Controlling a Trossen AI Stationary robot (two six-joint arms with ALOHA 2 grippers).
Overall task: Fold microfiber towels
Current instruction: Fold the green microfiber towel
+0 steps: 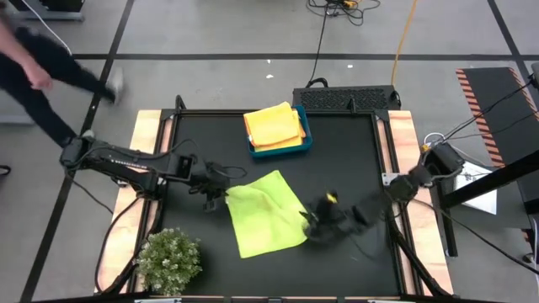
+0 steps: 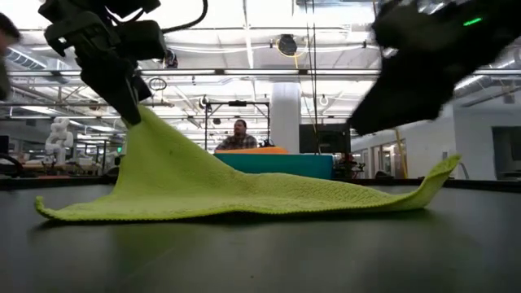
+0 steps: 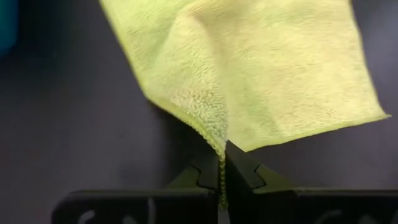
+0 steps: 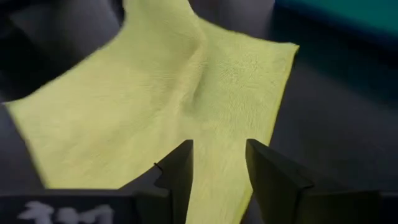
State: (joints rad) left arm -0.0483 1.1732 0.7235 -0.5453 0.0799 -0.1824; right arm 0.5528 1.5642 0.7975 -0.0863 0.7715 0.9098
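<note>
Folding is in hand. High view: the lime towel point(image 1: 265, 213) lies mid-table; the left gripper point(image 1: 217, 195) pinches its 9 o'clock corner, and the right gripper point(image 1: 318, 220) sits at its 3 o'clock corner. The bin point(image 1: 305, 135) with yellow towels point(image 1: 274, 124) is at 12 o'clock, the plant point(image 1: 169, 259) at 7; neither blocks the fold.

Low view: the left corner is lifted and the right corner curls up, free.

Left wrist view: the fingers point(image 3: 241, 169) are clamped on the corner.

Right wrist view: the fingers point(image 4: 268, 169) stand apart, holding nothing. I judge that the right gripper must grip the 12 o'clock corner next.
</note>
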